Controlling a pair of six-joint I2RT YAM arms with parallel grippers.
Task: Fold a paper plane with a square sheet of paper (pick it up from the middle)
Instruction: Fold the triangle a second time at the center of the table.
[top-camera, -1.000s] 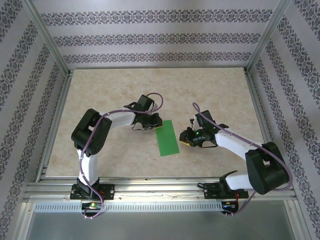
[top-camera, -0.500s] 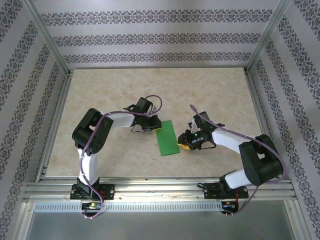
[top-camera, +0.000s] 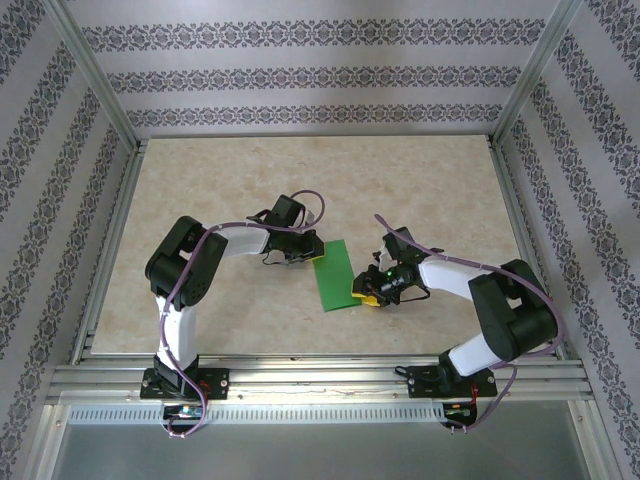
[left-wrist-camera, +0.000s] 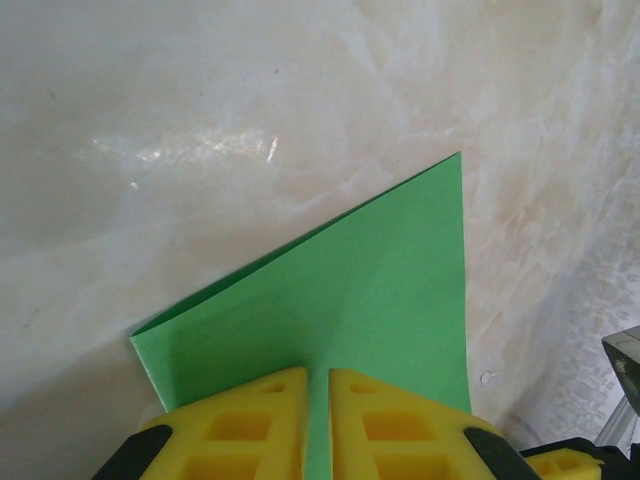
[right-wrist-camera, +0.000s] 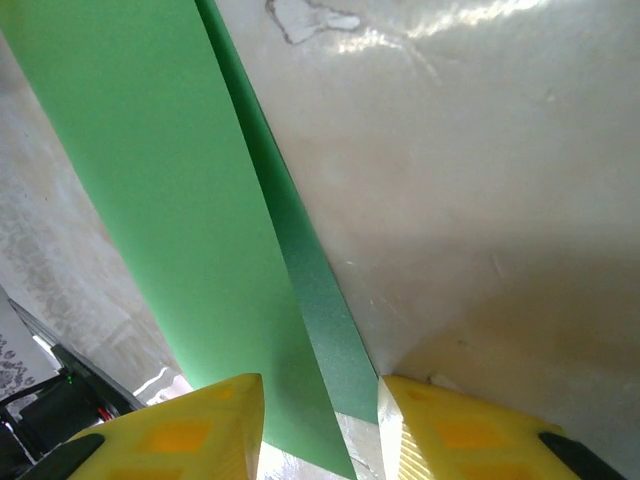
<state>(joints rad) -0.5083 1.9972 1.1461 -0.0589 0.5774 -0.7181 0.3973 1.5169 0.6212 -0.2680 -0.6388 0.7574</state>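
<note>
Left fingers (left-wrist-camera: 250, 425) rest on green paper (left-wrist-camera: 385, 295); right fingers (right-wrist-camera: 185, 430), half-open, straddle its edge.

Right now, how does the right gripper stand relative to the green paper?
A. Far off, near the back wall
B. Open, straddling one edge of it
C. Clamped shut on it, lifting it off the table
B: in the right wrist view the right gripper has its jaws apart, and an edge of the square sheet of paper runs between them, with the sheet lying on the table.

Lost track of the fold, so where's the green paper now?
Overhead, the green paper lies centrally on the table, the left gripper at its far left corner and the right gripper at its near right edge.
</note>
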